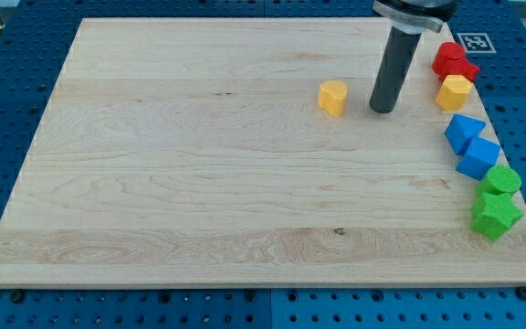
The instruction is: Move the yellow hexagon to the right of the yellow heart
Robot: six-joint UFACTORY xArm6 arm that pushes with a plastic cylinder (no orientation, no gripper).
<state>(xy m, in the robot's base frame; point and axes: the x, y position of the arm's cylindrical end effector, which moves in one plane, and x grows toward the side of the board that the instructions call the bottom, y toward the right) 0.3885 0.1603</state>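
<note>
The yellow heart (pixel 333 97) lies on the wooden board (pixel 199 164) in the upper right part of the view. The yellow hexagon (pixel 454 91) sits at the board's right edge, touching the red blocks above it. My tip (pixel 383 110) stands on the board between the two yellow blocks, a short gap to the right of the heart and well to the left of the hexagon. It touches neither.
Two red blocks (pixel 452 61) sit at the right edge above the hexagon. Two blue blocks (pixel 471 144) lie below it, then two green blocks (pixel 496 204) lower down. A blue perforated table (pixel 7 55) surrounds the board.
</note>
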